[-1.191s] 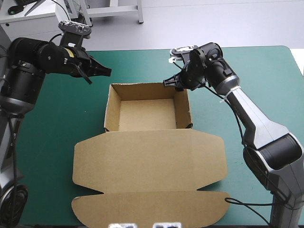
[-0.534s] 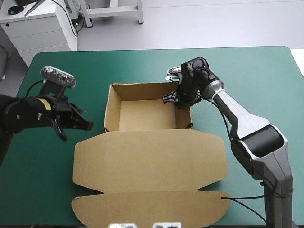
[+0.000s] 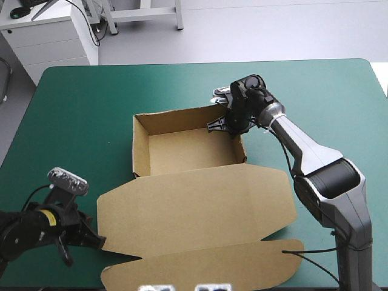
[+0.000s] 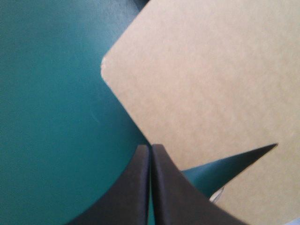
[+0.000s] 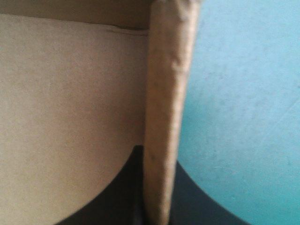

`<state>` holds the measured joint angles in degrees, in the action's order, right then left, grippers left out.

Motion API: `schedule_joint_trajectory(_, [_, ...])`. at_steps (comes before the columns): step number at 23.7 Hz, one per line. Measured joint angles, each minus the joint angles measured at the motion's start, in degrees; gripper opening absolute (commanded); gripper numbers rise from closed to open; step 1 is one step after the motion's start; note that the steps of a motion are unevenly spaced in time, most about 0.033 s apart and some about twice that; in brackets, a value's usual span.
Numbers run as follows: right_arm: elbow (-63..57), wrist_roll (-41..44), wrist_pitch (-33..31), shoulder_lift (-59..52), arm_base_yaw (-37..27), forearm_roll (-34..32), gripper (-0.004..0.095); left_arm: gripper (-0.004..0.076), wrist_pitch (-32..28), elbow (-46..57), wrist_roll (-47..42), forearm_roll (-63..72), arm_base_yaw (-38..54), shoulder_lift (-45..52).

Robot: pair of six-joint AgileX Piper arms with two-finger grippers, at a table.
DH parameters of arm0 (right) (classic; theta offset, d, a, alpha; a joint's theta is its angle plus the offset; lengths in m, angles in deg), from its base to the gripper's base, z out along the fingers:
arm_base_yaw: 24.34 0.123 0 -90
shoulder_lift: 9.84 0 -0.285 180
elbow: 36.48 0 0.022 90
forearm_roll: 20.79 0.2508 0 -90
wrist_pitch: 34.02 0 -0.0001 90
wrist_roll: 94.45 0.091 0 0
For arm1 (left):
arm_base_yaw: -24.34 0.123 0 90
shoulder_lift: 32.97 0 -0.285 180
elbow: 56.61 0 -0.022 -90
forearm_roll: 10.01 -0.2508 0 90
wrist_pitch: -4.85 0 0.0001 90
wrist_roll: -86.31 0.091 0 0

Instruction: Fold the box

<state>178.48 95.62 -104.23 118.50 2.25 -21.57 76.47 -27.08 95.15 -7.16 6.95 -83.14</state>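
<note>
Teal-green table cover (image 3: pixel 79 109): brown box (image 3: pixel 194 206) at centre, open tray toward the far edge, lid flat toward the near edge. At the tray's far right corner, right gripper (image 3: pixel 229 124) pinches the right wall, one black finger each side. Near the table's near left corner, left gripper (image 4: pixel 150 146): fingers pressed together, empty, tips just at the lid's rounded left corner.

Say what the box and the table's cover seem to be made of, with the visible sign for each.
The box: brown board, probably cardboard, matt; it holds creased folds, and the wall in the right wrist view looks thick and fibrous. The teal-green cover: smooth, perhaps rubber or vinyl; flat, with rounded corners and fine scuffs.
</note>
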Motion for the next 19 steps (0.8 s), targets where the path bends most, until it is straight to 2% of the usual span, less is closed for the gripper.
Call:
schedule_joint_trajectory(4, [-0.1,-0.6,-0.5,-1.9,-4.1,-0.6,-0.0019,-0.0008,-0.1,5.7,-0.1,-0.1,0.0,5.9])
schedule_joint_trajectory(7, [-1.9,-1.1,-0.5,-6.2,-13.3,-3.0,-0.0019,-0.0008,-0.2,9.2,-0.4,-0.2,0.0,11.7])
schedule_joint_trajectory(12, [-7.2,-2.6,-0.6,-11.8,-24.3,-4.5,-0.0019,-0.0008,-0.1,10.0,-0.5,-1.6,0.0,14.4])
schedule_joint_trajectory(13, [-8.3,-3.0,-0.6,-12.8,-27.0,-4.5,-0.0019,-0.0008,0.0,10.1,-0.5,-2.0,0.0,14.6])
schedule_joint_trajectory(14, [-9.9,-3.6,-0.7,-14.3,-32.9,-4.5,-0.0019,-0.0008,0.0,10.3,-0.5,-2.9,0.0,14.7])
schedule_joint_trajectory(18, [-11.4,-4.9,-0.8,-16.5,-49.0,-4.7,-0.0011,-0.0008,0.0,10.3,-0.5,-2.9,0.0,14.7])
schedule_joint_trajectory(19, [-11.4,-4.9,-0.8,-16.6,-50.7,-4.9,0.0041,-0.0008,0.0,10.3,-0.5,-2.9,0.0,14.7])
